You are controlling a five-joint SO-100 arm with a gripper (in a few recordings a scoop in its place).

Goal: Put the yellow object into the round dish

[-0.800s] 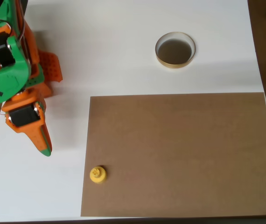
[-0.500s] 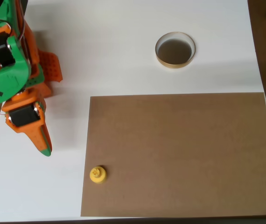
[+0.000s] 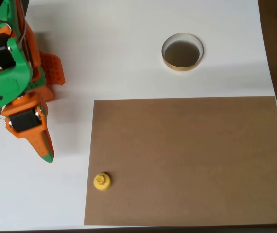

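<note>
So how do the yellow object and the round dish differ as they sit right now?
Size: the yellow object is much smaller than the round dish.
Look: the yellow object is bright yellow with a knob on top; the round dish is shallow, with a pale tan rim and a dark inside.
Place: the yellow object stands on the brown board's left edge; the round dish sits on the white table beyond it.
Both are round from above, and the gripper touches neither.

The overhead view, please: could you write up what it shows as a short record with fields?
arm: orange and green gripper at the left over the white table, jaws look closed, holding nothing
object: small bright yellow plastic piece, upright near the left edge of the brown rectangular board
target: shallow round dish with a pale tan rim on the table beyond the board, empty
task state: piece not yet picked up
</note>
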